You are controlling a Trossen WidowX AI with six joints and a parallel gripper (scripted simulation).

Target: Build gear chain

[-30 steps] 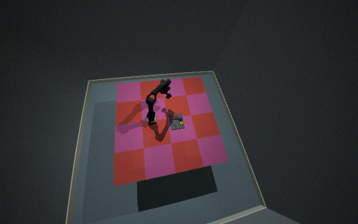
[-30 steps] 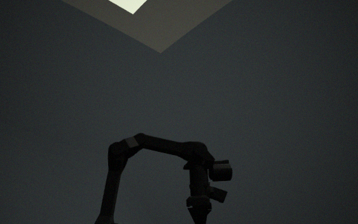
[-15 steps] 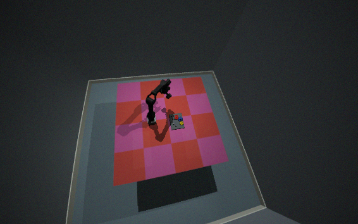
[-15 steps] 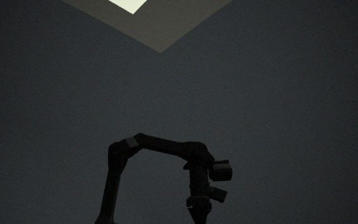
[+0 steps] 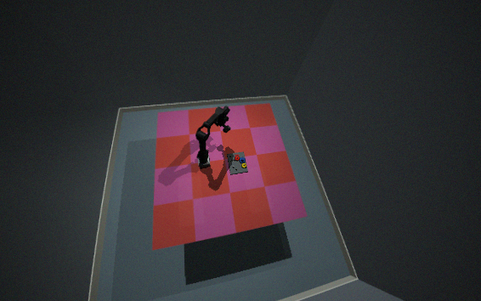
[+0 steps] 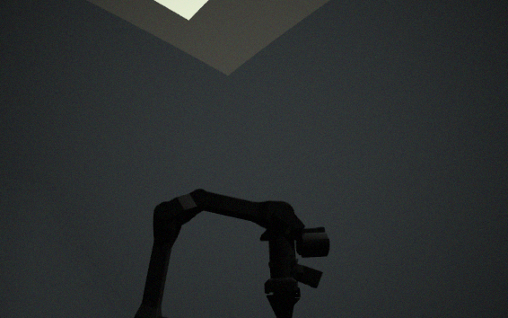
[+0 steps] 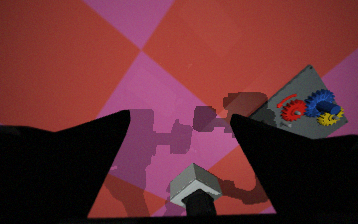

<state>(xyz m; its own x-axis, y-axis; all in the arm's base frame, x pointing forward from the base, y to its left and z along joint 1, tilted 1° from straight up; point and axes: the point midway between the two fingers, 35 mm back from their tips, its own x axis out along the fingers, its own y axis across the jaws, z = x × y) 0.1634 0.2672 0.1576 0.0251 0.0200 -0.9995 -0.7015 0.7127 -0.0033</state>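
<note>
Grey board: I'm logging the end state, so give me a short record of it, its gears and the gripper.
board: on the checkered mat
red gear: on the board, beside the red arrow
blue gear: between red and yellow
yellow gear: partly behind blue in the wrist view
meshing: too small to confirm
gripper: open, holding nothing, away from the board
</note>
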